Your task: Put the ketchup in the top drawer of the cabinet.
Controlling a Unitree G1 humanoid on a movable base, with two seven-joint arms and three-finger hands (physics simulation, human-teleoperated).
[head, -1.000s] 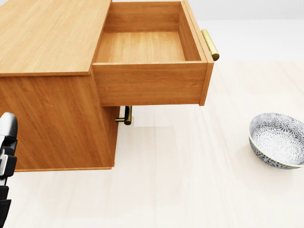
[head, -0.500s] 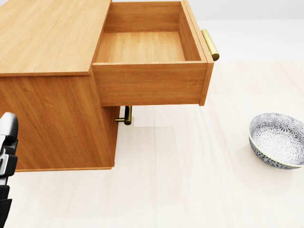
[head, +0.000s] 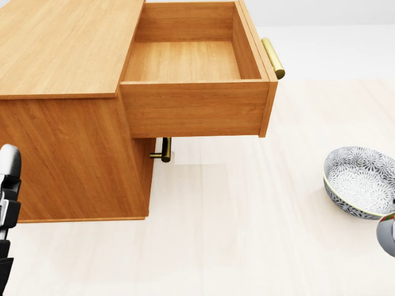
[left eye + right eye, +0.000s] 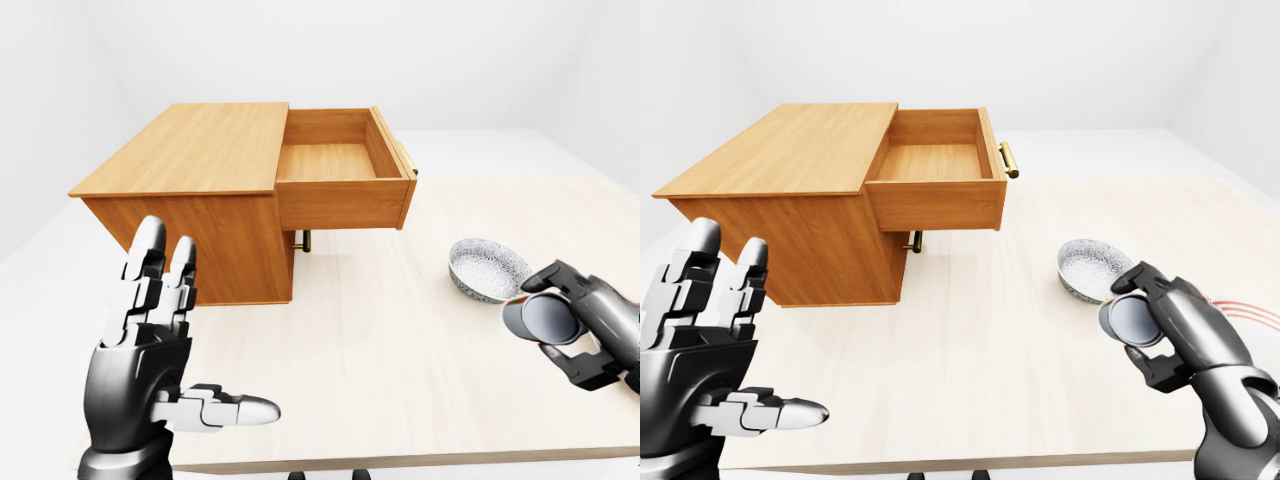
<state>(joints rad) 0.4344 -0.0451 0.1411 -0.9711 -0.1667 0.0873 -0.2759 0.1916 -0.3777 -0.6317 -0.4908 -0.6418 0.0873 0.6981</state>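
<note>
The wooden cabinet (image 4: 190,150) stands at the left of the table, its top drawer (image 4: 338,163) pulled out and empty. My right hand (image 4: 1160,335), low at the right of the eye views, is shut on the ketchup bottle (image 4: 1130,318). The bottle points its grey round end at the camera, with a little red showing at its edge. That end also shows at the bottom right edge of the head view (image 3: 388,235). The bottle is well to the right of the drawer and below it in the views. My left hand (image 4: 205,320) is open and empty, raised at the lower left.
A patterned grey bowl (image 4: 487,268) sits on the pale table (image 4: 370,350) just above my right hand in the eye views. The top drawer carries a brass handle (image 4: 1008,160) on its right face. The lower drawer's handle (image 3: 164,150) shows under it.
The ketchup's grey end has come into the head view at its bottom right edge. My left hand has shifted slightly. The cabinet and bowl have not moved.
</note>
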